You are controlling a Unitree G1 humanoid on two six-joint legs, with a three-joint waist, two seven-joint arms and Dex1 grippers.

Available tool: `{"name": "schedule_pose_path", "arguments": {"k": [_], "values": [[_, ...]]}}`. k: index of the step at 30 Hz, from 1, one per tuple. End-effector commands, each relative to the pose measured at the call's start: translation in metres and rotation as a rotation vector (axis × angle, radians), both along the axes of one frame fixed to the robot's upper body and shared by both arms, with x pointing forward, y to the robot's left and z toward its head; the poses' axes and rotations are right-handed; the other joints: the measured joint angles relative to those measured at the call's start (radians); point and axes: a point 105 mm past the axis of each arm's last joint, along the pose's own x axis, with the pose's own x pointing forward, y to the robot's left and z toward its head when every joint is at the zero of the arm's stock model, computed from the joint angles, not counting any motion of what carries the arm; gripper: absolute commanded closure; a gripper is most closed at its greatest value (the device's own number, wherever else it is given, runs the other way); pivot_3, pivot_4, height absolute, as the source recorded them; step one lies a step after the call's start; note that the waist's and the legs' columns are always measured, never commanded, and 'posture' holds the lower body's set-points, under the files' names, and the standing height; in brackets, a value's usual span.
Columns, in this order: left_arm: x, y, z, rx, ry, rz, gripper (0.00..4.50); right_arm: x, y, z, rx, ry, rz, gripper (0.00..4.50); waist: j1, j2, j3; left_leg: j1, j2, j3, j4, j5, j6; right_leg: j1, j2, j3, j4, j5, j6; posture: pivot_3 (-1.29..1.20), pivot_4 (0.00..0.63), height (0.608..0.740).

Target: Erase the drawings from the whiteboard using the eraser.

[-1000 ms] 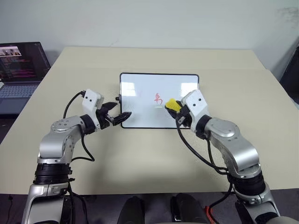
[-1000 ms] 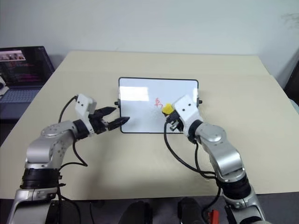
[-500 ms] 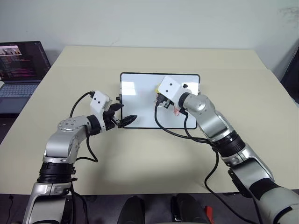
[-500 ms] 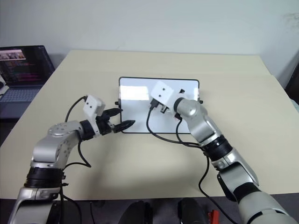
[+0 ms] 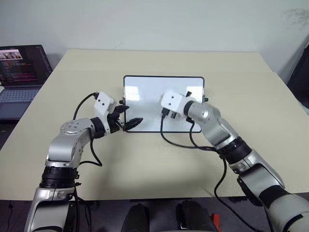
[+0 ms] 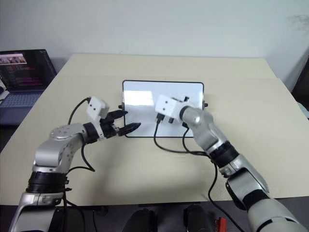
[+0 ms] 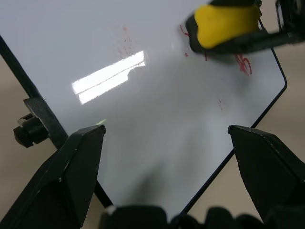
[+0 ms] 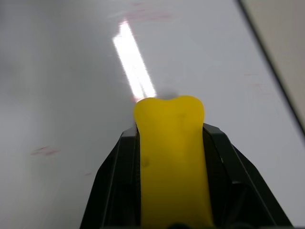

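Observation:
The whiteboard (image 5: 141, 93) stands upright in the middle of the beige table. My right gripper (image 8: 169, 131) is shut on the yellow eraser (image 7: 223, 24) and holds it near the board's middle. Red drawings (image 7: 244, 66) show just beside the eraser, and a faint red smear (image 7: 125, 45) lies farther along the board. In the head views the right hand covers those marks. My left gripper (image 5: 128, 122) is open at the board's lower left corner, one finger (image 7: 71, 171) on each side of the corner.
An open laptop (image 5: 21, 72) sits at the far left, off the table (image 5: 145, 164). Black cables loop from both wrists onto the tabletop in front of the board. The board's small black knob (image 7: 28, 131) sticks out on its left short side.
The right arm has swung the eraser from the board's right part leftward across the red scribble and rolled its wrist. The scribble is now hidden in the head views. The left gripper moved slightly to the right.

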Motion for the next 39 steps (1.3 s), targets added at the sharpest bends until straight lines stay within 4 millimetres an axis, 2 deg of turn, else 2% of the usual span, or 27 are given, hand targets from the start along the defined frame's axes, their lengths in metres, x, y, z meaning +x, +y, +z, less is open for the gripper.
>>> {"name": "schedule_pose_path", "arguments": {"k": [1,3,5,7,10,13,18,21,26,30,32,36,39], "values": [[0.000,-0.005,0.011,0.003,-0.048,-0.025,0.00,0.004,0.003,0.021,0.034,-0.074,-0.005,3.17,0.000,0.000,0.000,-0.001,0.000,0.000,0.000,0.000,0.000,-0.001,0.000,0.000,0.000,0.000,0.000,0.00,0.150,0.740],[0.000,-0.006,0.011,0.002,-0.048,-0.027,0.00,0.003,0.004,0.015,0.021,-0.050,0.003,3.17,0.000,0.000,0.000,-0.001,0.000,0.000,-0.001,0.000,0.000,-0.001,0.000,0.000,-0.001,0.000,0.000,0.00,0.150,0.740],[0.000,-0.006,0.011,0.000,-0.048,-0.028,0.00,-0.001,0.005,0.000,-0.026,0.010,0.029,3.17,0.000,0.000,0.000,-0.002,0.000,0.001,-0.001,0.000,0.000,-0.002,0.000,0.001,-0.002,0.000,0.000,0.00,0.150,0.740],[0.000,-0.006,0.011,-0.001,-0.048,-0.029,0.00,-0.011,0.002,-0.023,-0.102,0.100,0.073,3.17,0.000,0.000,0.000,-0.002,0.000,0.001,-0.001,0.000,0.000,-0.002,0.000,0.001,-0.002,0.000,0.000,0.00,0.150,0.740],[0.000,-0.006,0.011,-0.003,-0.047,-0.028,0.00,-0.018,-0.002,-0.038,-0.158,0.156,0.096,3.17,0.000,0.000,0.000,-0.001,0.000,0.000,-0.001,0.000,0.000,-0.001,0.000,0.001,-0.001,0.000,0.000,0.00,0.150,0.740],[0.000,-0.007,0.010,-0.004,-0.046,-0.030,0.00,-0.015,-0.003,-0.032,-0.150,0.124,0.077,3.17,0.000,0.000,0.000,0.000,0.000,0.000,0.000,0.000,0.000,0.000,0.000,0.000,0.000,0.000,0.000,0.00,0.150,0.740],[-0.001,-0.006,0.008,-0.001,-0.040,-0.034,0.00,0.004,-0.006,0.011,-0.055,-0.058,-0.007,3.17,0.000,0.000,0.000,0.002,0.000,0.000,0.002,0.001,0.001,0.001,0.001,0.000,0.001,0.001,0.000,0.00,0.150,0.740],[-0.003,-0.005,0.006,0.003,-0.031,-0.037,0.00,0.005,-0.007,0.009,-0.067,-0.052,-0.003,3.17,0.000,0.000,0.000,0.001,0.000,0.000,0.002,0.001,0.000,0.001,0.001,0.000,0.001,0.001,0.000,0.00,0.150,0.740],[-0.005,-0.006,0.004,0.006,-0.023,-0.044,0.00,-0.008,-0.010,-0.027,-0.162,0.099,0.054,3.17,0.000,0.000,0.000,-0.001,0.000,0.000,0.002,0.000,0.001,0.001,0.001,0.000,-0.001,0.001,0.000,0.00,0.150,0.740],[-0.005,-0.006,0.004,0.004,-0.022,-0.046,0.00,-0.015,-0.012,-0.042,-0.209,0.154,0.075,3.17,0.000,0.000,0.000,0.000,0.000,0.000,0.003,0.000,0.001,0.001,0.000,0.000,0.000,0.001,0.000,0.00,0.150,0.740],[-0.005,-0.006,0.004,0.004,-0.021,-0.047,0.00,-0.012,-0.013,-0.039,-0.204,0.128,0.056,3.17,0.000,0.000,0.000,0.002,0.000,0.000,0.003,0.000,0.001,0.003,0.001,0.000,0.001,0.001,0.000,0.00,0.150,0.740],[-0.006,-0.005,0.002,0.007,-0.013,-0.048,0.00,0.002,-0.012,-0.006,-0.137,-0.018,-0.001,3.17,0.000,0.000,0.000,0.002,0.001,-0.001,0.006,0.000,0.001,0.003,0.001,0.000,0.002,0.001,0.000,0.00,0.150,0.740],[-0.007,-0.004,-0.001,0.014,-0.007,-0.045,0.00,0.006,-0.013,0.005,-0.117,-0.062,-0.015,3.17,0.000,0.000,0.000,0.001,0.001,-0.001,0.009,0.000,0.001,0.003,0.001,0.000,0.004,0.001,0.000,0.00,0.150,0.740]]}}
